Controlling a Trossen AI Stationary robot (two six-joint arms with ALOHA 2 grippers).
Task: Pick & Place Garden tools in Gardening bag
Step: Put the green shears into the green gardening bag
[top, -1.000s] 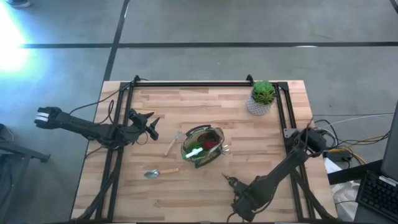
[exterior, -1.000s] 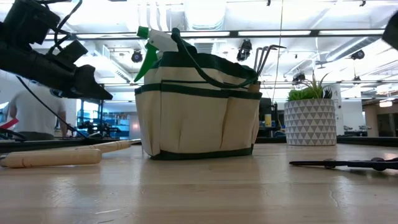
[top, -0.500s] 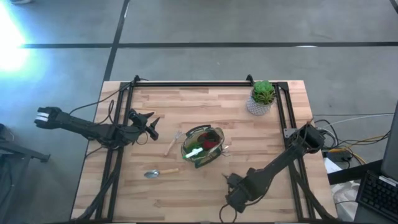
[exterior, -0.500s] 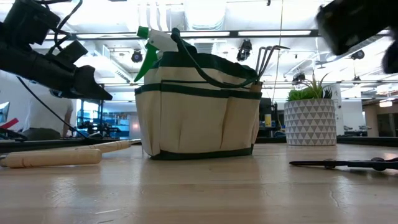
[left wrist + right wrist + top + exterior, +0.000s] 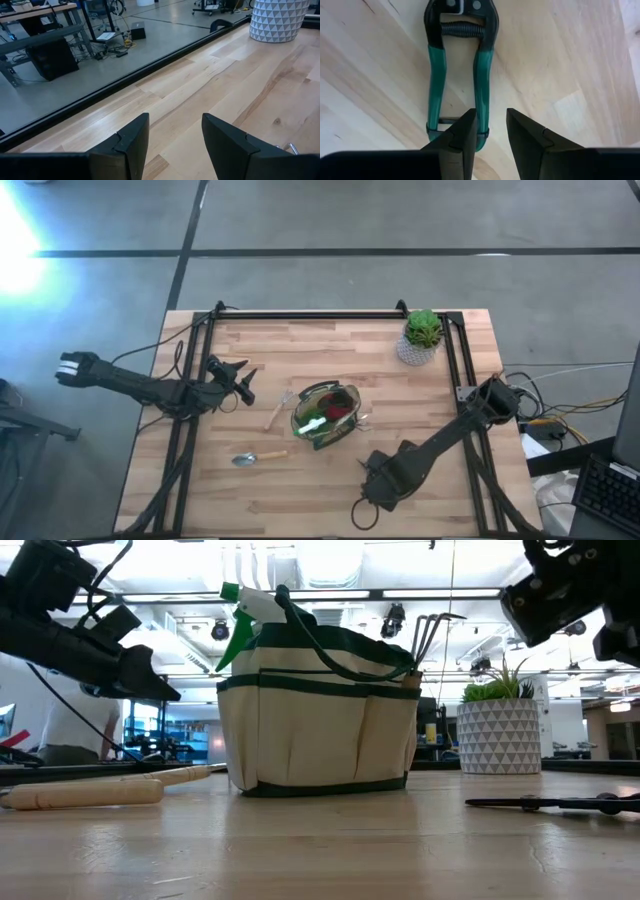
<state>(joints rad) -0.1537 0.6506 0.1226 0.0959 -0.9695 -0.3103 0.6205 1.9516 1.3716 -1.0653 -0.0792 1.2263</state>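
Shears point(image 5: 457, 75) flat on surface point(image 5: 300, 490), right gripper point(image 5: 488, 134) jaws spread above green handles for pickup; left gripper point(image 5: 172, 145) jaws spread, idle.

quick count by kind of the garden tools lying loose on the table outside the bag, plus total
wooden-handled metal fork: 1
wooden-handled metal trowel: 1
green-handled pruning shears: 1
total: 3
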